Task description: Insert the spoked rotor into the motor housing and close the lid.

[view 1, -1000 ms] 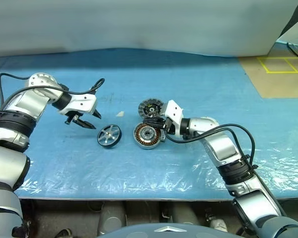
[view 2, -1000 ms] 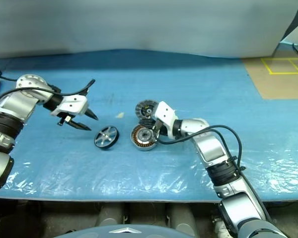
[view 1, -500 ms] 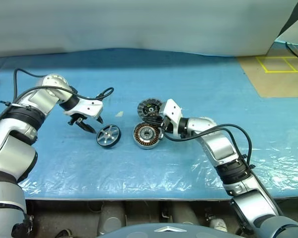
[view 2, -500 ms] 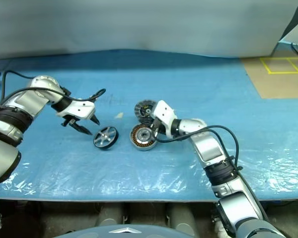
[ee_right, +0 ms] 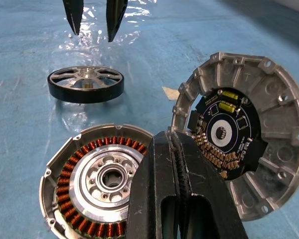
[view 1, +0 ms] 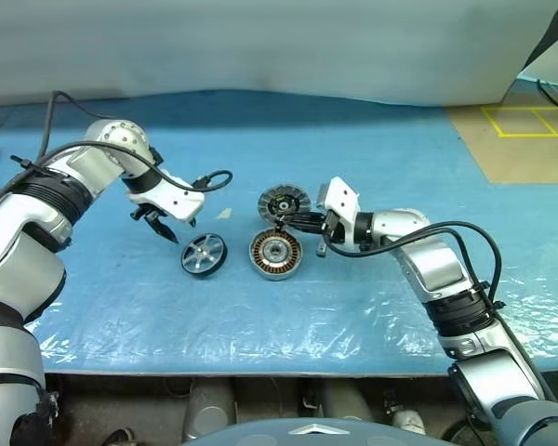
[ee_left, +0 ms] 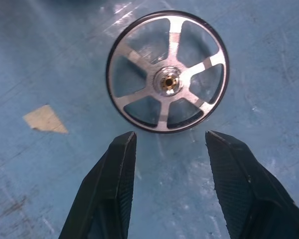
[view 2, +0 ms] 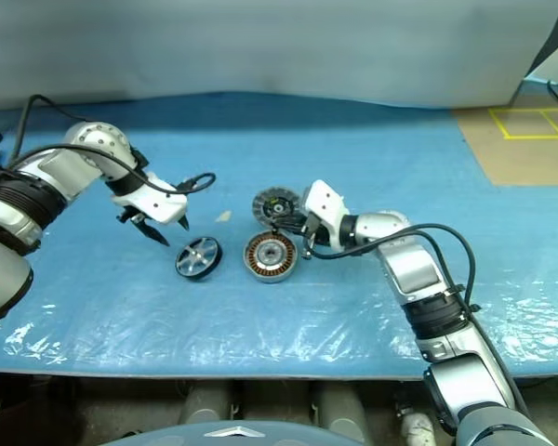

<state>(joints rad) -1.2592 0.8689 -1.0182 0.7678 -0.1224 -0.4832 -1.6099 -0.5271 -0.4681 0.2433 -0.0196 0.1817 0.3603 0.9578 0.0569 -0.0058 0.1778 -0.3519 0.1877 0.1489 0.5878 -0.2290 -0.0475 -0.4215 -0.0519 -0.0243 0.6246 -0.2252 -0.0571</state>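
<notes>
The spoked rotor (view 1: 204, 254) lies flat on the blue sheet, with a black rim and silver spokes. My left gripper (view 1: 167, 229) hangs just above and left of it, pointing down. In the left wrist view its fingers (ee_left: 117, 189) stand open with nothing between them, short of the rotor (ee_left: 168, 79). The motor housing (view 1: 276, 255) sits right of the rotor, copper windings up. Behind it the lid (view 1: 281, 202) rests tilted, its circuit-board face showing. My right gripper (view 1: 288, 222) is shut and empty. Its tips (ee_right: 172, 149) lie between the housing (ee_right: 97, 184) and the lid (ee_right: 239, 129).
A small beige scrap (view 1: 224, 213) lies on the sheet behind the rotor. The blue plastic-covered table (view 1: 372, 307) ends at a front edge near me. A brown floor patch with yellow tape (view 1: 516, 139) shows at the far right.
My left gripper has swung right and tipped downward toward the rotor. My right gripper has shifted slightly to the right, its tips still between the housing and the lid. Rotor, housing and lid have stayed put.
</notes>
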